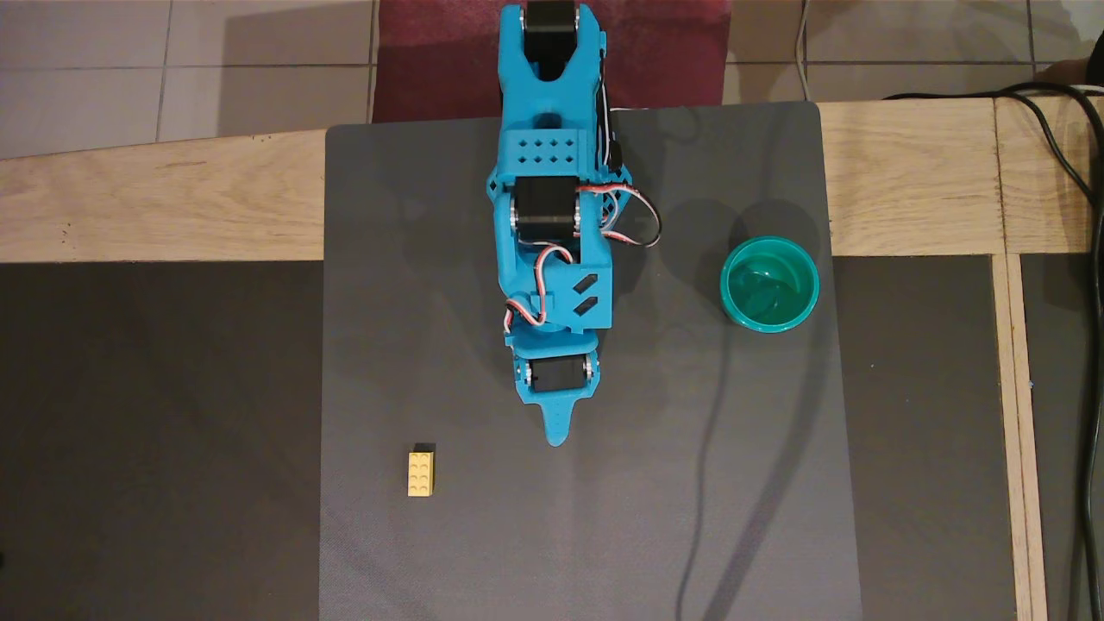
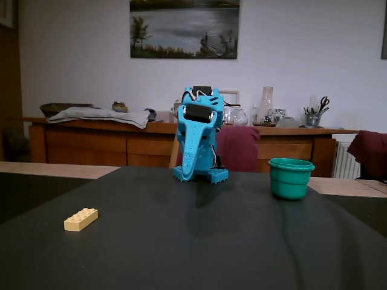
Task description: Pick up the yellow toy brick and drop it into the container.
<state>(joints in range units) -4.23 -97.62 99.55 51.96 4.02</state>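
The yellow toy brick point(image 1: 421, 473) lies flat on the dark grey mat, studs up, in the lower left of the overhead view; in the fixed view it point(image 2: 81, 219) is at the front left. The teal-green cup point(image 1: 769, 283) stands upright and empty at the mat's right edge; in the fixed view it point(image 2: 291, 177) is at the right. My blue arm is folded up at the middle. Its gripper point(image 1: 556, 435) points down at the mat, shut and empty, well apart from the brick and the cup. In the fixed view the gripper point(image 2: 183, 175) hangs over the arm's base.
The grey mat point(image 1: 655, 483) lies on a wooden table point(image 1: 155, 198). Black cables point(image 1: 1078, 172) run along the right edge in the overhead view. A sideboard point(image 2: 91, 142) with clutter stands far behind in the fixed view.
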